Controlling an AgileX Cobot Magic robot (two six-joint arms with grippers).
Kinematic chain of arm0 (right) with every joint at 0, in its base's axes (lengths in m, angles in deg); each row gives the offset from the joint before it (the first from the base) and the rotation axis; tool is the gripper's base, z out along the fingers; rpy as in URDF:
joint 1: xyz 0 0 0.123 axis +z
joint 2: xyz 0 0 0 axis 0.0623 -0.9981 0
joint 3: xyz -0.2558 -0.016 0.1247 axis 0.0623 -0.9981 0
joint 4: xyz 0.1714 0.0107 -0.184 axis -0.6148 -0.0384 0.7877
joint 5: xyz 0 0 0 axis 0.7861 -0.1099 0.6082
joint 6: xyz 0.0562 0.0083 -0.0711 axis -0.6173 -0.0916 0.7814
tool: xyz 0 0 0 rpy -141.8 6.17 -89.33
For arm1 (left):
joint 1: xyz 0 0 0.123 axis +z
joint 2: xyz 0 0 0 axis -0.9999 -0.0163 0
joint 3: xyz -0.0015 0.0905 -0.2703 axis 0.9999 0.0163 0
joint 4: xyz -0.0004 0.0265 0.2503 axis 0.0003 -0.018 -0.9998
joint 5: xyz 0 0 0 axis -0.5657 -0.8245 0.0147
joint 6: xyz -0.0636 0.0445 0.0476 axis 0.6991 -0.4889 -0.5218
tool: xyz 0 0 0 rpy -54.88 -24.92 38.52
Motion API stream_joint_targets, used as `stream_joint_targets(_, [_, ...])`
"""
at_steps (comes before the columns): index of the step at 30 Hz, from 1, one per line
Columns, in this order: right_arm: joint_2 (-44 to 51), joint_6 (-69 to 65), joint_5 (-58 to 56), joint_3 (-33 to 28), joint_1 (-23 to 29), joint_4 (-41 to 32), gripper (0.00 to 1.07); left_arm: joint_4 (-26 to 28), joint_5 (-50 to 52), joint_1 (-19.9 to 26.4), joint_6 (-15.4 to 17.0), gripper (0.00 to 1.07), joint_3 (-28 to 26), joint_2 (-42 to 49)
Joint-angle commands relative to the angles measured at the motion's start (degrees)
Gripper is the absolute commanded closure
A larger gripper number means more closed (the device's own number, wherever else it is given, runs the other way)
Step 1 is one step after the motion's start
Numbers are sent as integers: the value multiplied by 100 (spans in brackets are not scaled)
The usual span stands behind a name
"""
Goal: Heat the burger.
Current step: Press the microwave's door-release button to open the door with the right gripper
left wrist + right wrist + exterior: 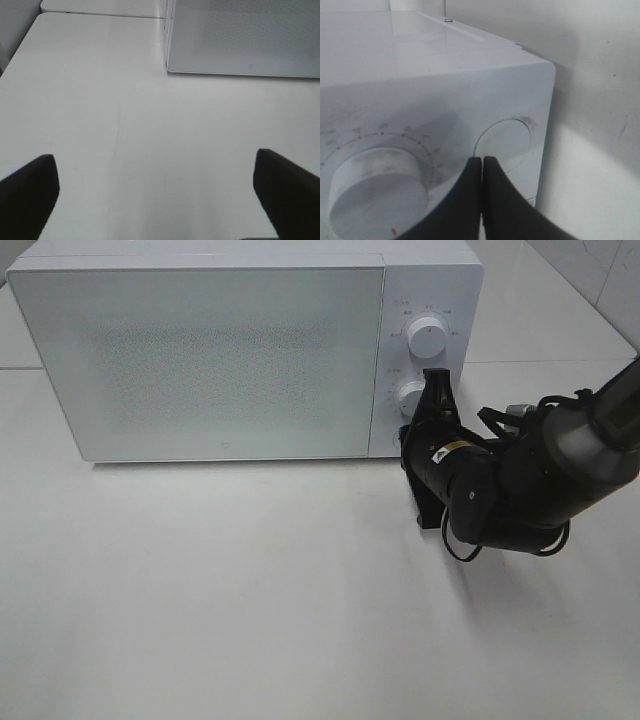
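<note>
A white microwave oven stands at the 12 o'clock side of the pale counter, and its speckled door is closed. The burger does not show in any view, so I cannot tell where it is.

The control panel is at the 3 o'clock end of the oven front, with an upper knob and a lower knob under it. The black right arm comes in from 3 o'clock. The right end effector is pressed fully closed, holds nothing, and points at the panel just beside the lower knob. In the right wrist view the two closed fingertips lie between a dial knob and a flat round disc on the panel. Whether they touch the panel I cannot tell.

The left end effector shows only in its own wrist view. Its dark fingers are spread wide with nothing between them, above bare counter, and the lower corner of the oven door lies well ahead of it.
</note>
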Motion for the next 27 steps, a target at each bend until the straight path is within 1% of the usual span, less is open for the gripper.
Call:
stream_joint_targets(1, [-178,-52,-63,172,-11,-52,107,17,63,-6,6,9,17,11])
stream_joint_targets(13, [-464,183,143,533,-11,-281,107,17,63,-6,6,9,17,11])
stream_joint_targets(17, [-464,464,544,642,-17,-493,107,17,63,-6,6,9,17,11])
stream_joint_targets(22, [-464,516,596,831,-80,-481,107,17,63,-6,6,9,17,11])
stream_joint_targets(27, [-464,722,945,1083,-189,-556,107,17,63,-6,6,9,17,11])
